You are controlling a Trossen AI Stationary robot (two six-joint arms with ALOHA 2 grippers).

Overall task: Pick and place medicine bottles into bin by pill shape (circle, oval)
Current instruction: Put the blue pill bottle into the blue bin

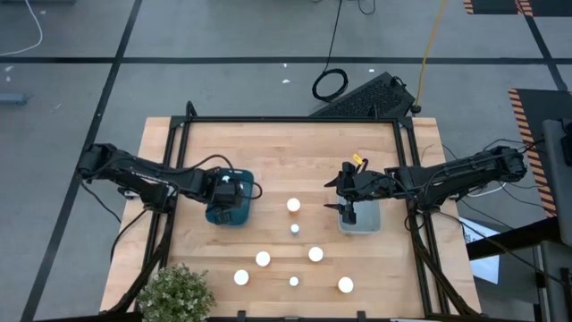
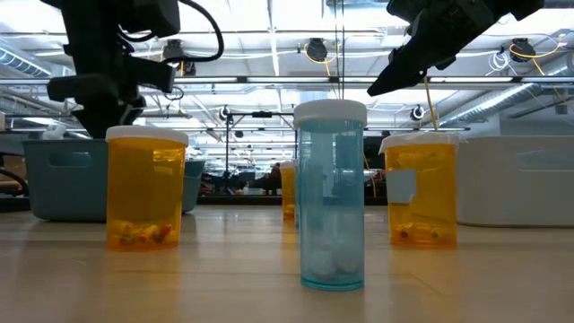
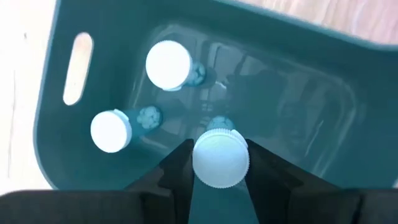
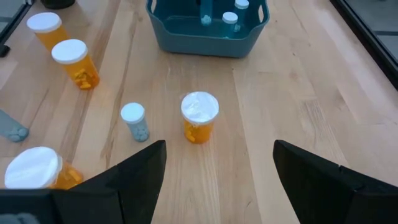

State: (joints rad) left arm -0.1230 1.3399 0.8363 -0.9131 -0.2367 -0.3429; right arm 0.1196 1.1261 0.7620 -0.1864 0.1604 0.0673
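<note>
In the high view the left gripper (image 1: 225, 192) hangs over the teal bin (image 1: 234, 215), left of centre on the table (image 1: 268, 152). Its wrist view shows the fingers (image 3: 177, 171) pinching a small white-capped bottle (image 3: 221, 158) between them, directly above the bin's floor, where two more small bottles (image 3: 169, 65) (image 3: 115, 129) stand upright.

The right gripper (image 1: 350, 207) sits over the pale grey bin (image 1: 371, 224), right of centre, with its fingers (image 4: 134, 171) spread wide and nothing between them.

The remaining medicine bottles stand on the table between and below the two bins: an amber one (image 1: 293, 206), a small one (image 1: 295, 230), then four amber (image 1: 263, 259) (image 1: 315, 255) (image 1: 241, 277) (image 1: 345, 285) and another small one (image 1: 294, 282) toward the lower edge.
</note>
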